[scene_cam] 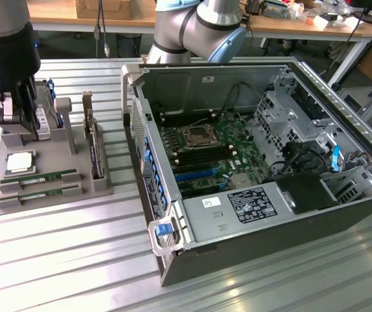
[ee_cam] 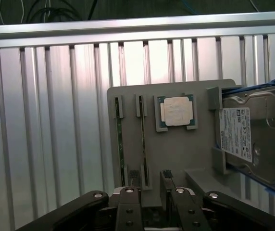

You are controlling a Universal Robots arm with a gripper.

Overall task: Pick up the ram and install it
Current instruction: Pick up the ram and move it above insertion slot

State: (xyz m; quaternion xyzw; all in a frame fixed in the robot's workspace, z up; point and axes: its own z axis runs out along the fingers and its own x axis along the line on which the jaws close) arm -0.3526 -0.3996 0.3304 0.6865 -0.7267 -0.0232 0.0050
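1. The arm's dark wrist hangs upright at the exterior view's left. The gripper [scene_cam: 20,123] points down over the hard-drive end of the grey tray [scene_cam: 49,201], clear of the bench [scene_cam: 62,260].
2. In the wrist view the gripper [ee_cam: 154,211] shows two black, bolted fingers [ee_cam: 128,209]. The jaws stand parted with a clear gap and hold nothing.
3. The ram [scene_cam: 43,176], a thin green stick, stands on edge in a tray slot just beside the square processor [scene_cam: 18,161]. In the wrist view the ram [ee_cam: 142,144] appears edge-on.
4. A second green stick [scene_cam: 43,191] stands parallel in the next slot.
5. A metal hard drive [ee_cam: 253,134] with a white label lies face up in the tray, and a dark card [scene_cam: 93,146] stands upright.
6. The bench is ribbed, glossy aluminium; the tray is matte grey.
7. The open computer case [scene_cam: 342,214] lies to the exterior view's right, well apart from the gripper, with its green motherboard [scene_cam: 212,146] exposed.
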